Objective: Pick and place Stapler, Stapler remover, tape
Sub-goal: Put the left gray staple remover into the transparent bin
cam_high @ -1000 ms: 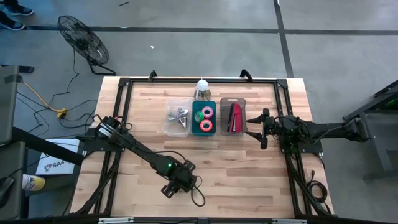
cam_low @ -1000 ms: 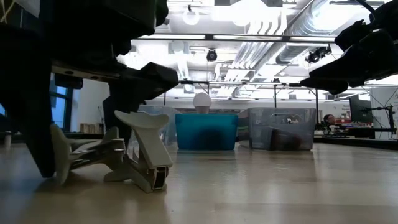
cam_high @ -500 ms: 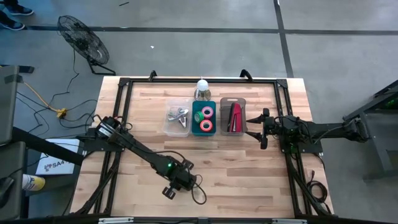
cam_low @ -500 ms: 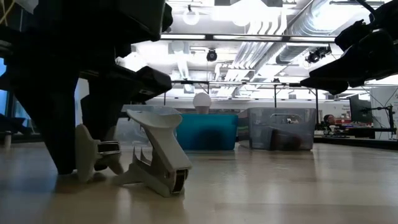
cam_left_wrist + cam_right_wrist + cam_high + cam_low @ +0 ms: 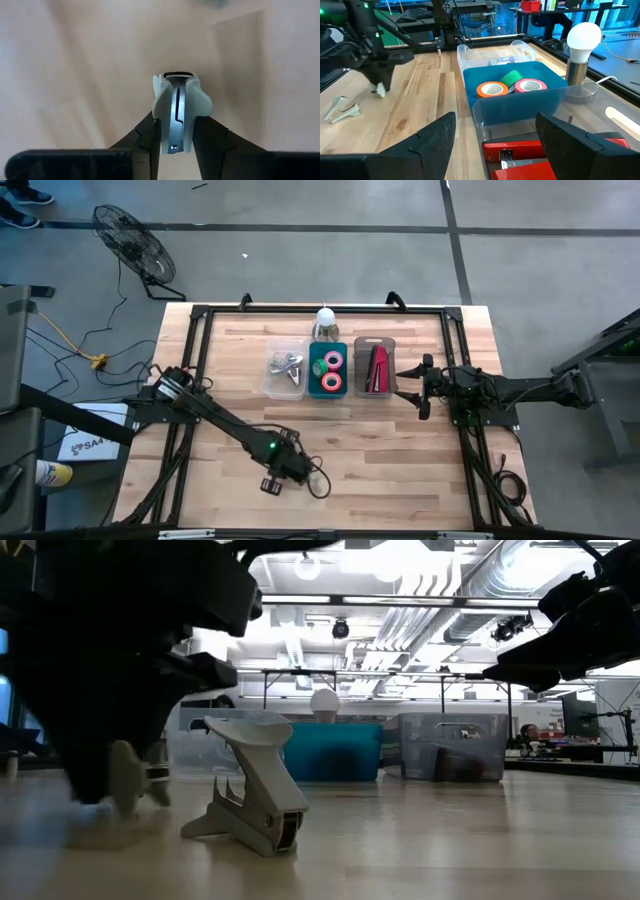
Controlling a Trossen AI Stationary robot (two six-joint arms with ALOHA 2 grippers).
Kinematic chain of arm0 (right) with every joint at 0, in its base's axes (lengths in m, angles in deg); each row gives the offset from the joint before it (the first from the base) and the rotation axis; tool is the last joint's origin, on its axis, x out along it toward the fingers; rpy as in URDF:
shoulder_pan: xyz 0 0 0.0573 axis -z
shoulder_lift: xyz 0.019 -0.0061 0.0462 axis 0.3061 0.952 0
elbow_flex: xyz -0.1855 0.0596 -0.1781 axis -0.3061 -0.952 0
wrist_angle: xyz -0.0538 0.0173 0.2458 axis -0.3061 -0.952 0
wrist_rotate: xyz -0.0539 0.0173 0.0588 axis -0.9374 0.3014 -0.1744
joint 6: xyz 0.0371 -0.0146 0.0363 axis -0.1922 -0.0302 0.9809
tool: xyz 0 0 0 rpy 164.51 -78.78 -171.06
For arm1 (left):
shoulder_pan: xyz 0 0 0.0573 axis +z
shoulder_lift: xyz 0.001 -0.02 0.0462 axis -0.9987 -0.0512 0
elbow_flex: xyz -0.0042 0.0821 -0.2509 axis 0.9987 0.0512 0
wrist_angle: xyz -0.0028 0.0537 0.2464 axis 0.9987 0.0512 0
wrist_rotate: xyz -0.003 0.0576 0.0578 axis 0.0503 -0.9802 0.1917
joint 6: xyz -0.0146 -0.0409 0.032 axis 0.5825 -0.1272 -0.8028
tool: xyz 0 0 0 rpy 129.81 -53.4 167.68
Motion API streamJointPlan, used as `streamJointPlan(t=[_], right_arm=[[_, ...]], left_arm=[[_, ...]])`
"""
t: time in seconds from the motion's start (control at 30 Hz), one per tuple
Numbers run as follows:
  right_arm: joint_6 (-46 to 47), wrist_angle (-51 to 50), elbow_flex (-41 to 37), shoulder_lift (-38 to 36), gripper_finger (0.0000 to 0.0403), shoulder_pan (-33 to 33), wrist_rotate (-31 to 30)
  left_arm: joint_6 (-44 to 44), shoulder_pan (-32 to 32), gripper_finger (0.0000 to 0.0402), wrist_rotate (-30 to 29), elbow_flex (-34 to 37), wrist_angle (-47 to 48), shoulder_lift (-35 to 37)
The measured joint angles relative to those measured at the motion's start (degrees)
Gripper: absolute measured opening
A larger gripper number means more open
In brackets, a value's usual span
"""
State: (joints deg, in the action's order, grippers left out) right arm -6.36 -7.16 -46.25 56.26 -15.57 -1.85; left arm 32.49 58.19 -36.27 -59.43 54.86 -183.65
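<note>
My left gripper (image 5: 283,472) stands near the table's front edge, shut on a white staple remover (image 5: 176,107). In the low view that remover (image 5: 125,780) hangs low over the wood. A second white staple remover (image 5: 250,795) rests on its jaw tips and heel on the table just to the right (image 5: 318,483). The red stapler (image 5: 377,368) lies in a clear bin. Tape rolls (image 5: 331,370) lie in the blue bin (image 5: 540,102). My right gripper (image 5: 412,388) waits open beside the stapler's bin. My left gripper pinches the staple remover between its two fingers, one finger on each white plastic side (image 5: 159,117). The fingers (image 5: 207,135) come from above, pointing down. The remover hangs below them, its metal spine toward the wrist camera, seemingly just clear of the table.
A clear bin (image 5: 285,370) with more silvery staple removers stands left of the blue one. A lamp with a white bulb (image 5: 325,320) stands behind the bins. A dark frame (image 5: 200,315) runs along the table's edges. Bare wood lies between the bins and the front edge.
My left gripper has shut on one of two removers lying side by side, turned it slightly, raised it a little and carried it toward the table's left edge. The other remover has been nudged aside and now stands alone.
</note>
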Motion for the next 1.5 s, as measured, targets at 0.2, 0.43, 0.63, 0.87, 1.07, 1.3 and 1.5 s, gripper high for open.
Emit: streamJointPlan(t=[0.2,0.43,0.63,0.87,1.07,1.3,1.5], right_arm=[[0.02,0.02,0.0,-0.01,0.0268,-0.01,0.0],[0.0,0.0,0.02,0.0,0.0268,0.01,0.0],[0.01,-0.04,0.0,-0.01,0.0268,-0.01,0.0],[0.01,0.05,0.0,0.05,0.0268,-0.01,0.0],[0.02,0.02,0.02,0.0,0.0268,-0.01,0.0],[0.0,0.01,0.01,0.04,0.0268,0.0,0.0],[0.0,0.01,0.0,0.04,0.0268,0.0,0.0]], left_arm=[[0.91,0.06,0.0084,-6.8,-4.67,8.63,-0.09],[0.87,2.28,0.0084,-9.26,-7.6,16.57,0.08],[0.82,6.29,0.0085,-9.69,-8.36,19.91,2.27],[0.66,12.63,0.0085,-12.26,-8.36,22.82,7.47],[0.88,18.86,0.0085,-15.25,-8.36,23.99,11.57],[3.94,26.25,0.0085,-17.69,-8.36,24.57,12.37],[13.5,32.52,0.0085,-17.7,-6.57,24.24,12.37]])
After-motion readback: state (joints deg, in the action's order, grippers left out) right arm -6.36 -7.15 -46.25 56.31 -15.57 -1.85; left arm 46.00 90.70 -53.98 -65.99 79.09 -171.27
